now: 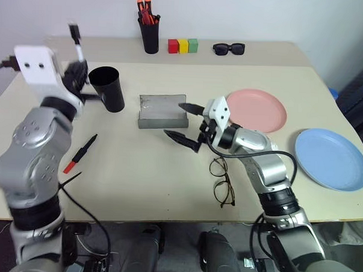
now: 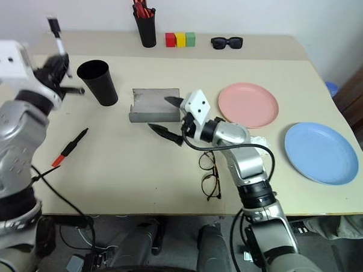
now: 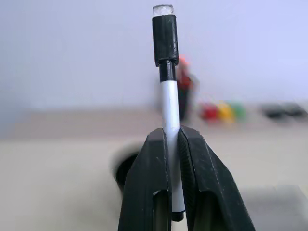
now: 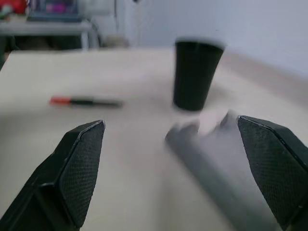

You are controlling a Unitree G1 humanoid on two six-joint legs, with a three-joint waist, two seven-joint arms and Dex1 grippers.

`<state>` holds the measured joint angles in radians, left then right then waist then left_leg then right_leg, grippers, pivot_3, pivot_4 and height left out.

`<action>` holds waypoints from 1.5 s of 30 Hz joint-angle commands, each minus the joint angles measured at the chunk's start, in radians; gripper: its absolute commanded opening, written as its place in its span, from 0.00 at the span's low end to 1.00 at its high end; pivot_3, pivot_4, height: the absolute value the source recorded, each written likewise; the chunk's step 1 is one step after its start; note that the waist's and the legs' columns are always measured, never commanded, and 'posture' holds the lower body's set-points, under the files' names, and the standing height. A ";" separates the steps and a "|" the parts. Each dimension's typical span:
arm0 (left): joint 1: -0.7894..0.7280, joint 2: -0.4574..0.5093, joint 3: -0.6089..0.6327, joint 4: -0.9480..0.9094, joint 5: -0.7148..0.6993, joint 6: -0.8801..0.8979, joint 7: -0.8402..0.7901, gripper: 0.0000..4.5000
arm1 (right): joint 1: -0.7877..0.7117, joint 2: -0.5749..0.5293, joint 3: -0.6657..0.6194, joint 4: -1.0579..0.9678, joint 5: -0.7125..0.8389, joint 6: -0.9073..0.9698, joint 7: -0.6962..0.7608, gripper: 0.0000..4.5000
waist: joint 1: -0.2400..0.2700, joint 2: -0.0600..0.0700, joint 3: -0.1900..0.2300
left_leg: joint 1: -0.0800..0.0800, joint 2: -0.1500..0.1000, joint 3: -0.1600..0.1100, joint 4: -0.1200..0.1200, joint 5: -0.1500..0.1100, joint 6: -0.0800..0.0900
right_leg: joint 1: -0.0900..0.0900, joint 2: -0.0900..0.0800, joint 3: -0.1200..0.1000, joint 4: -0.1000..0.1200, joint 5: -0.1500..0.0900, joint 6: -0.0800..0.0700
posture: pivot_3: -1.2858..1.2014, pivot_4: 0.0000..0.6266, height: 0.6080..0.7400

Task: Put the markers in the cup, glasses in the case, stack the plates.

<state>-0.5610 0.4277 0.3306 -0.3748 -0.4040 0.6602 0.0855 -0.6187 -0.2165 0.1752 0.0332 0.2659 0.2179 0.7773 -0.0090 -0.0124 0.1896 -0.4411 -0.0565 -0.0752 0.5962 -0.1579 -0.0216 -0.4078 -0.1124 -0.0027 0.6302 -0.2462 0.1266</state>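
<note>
My left gripper (image 1: 76, 78) is raised left of the cup (image 1: 108, 88) and is shut on the white-bodied marker (image 3: 169, 110). The marker stands upright with its black cap (image 1: 74, 31) on top. The tall black cup is upright on the table. Right of it lies the grey case (image 1: 162, 111), lid open. My right gripper (image 1: 177, 119) hovers open at the case's right end, with nothing between its fingers. The wire-framed glasses (image 1: 223, 181) lie near the front edge, just left of my right forearm. The pink plate (image 1: 258, 109) and the blue plate (image 1: 331, 159) lie apart on the right.
A black pen with a red end (image 1: 80, 154) lies on the table at the front left. At the back stand a black holder with orange-capped pens (image 1: 150, 30), three coloured blocks (image 1: 183, 46) and black sunglasses (image 1: 228, 49). The blue plate sits close to the table's right edge.
</note>
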 commanded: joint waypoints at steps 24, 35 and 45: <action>-0.286 -0.147 -0.112 0.918 0.347 -0.787 0.106 0.01 | -0.040 0.151 0.012 0.026 -0.077 -0.092 -0.182 1.00 | -0.005 0.000 0.000 | -0.001 0.000 0.002 0.000 0.000 0.000 | -0.001 0.000 0.000 0.002 0.002 0.004 | 0.52 0.24 1.00; -0.259 -0.165 -0.105 0.890 0.369 -0.775 0.142 0.71 | -0.049 0.161 0.017 0.033 -0.072 -0.085 -0.169 1.00 | -0.005 0.000 0.000 | -0.001 0.000 0.002 0.000 0.000 0.000 | -0.002 0.000 0.000 0.003 0.002 0.004 | 0.52 0.24 1.00; -0.178 -0.116 0.033 0.554 0.203 -0.381 0.148 0.71 | -0.044 0.159 0.008 0.025 -0.076 -0.081 -0.176 1.00 | -0.013 0.000 0.000 | -0.001 0.000 0.001 0.000 0.000 0.000 | -0.002 0.001 0.000 0.004 0.002 0.004 | 0.52 0.24 1.00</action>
<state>-0.7547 0.2834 0.3259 0.2897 -0.1528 0.1786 0.2529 -0.6490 -0.0608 0.1907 0.1109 0.1801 0.1438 0.6045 -0.0220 -0.0127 0.1898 -0.4415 -0.0565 -0.0752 0.5959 -0.1577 -0.0213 -0.4100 -0.1118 -0.0031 0.6342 -0.2442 0.1302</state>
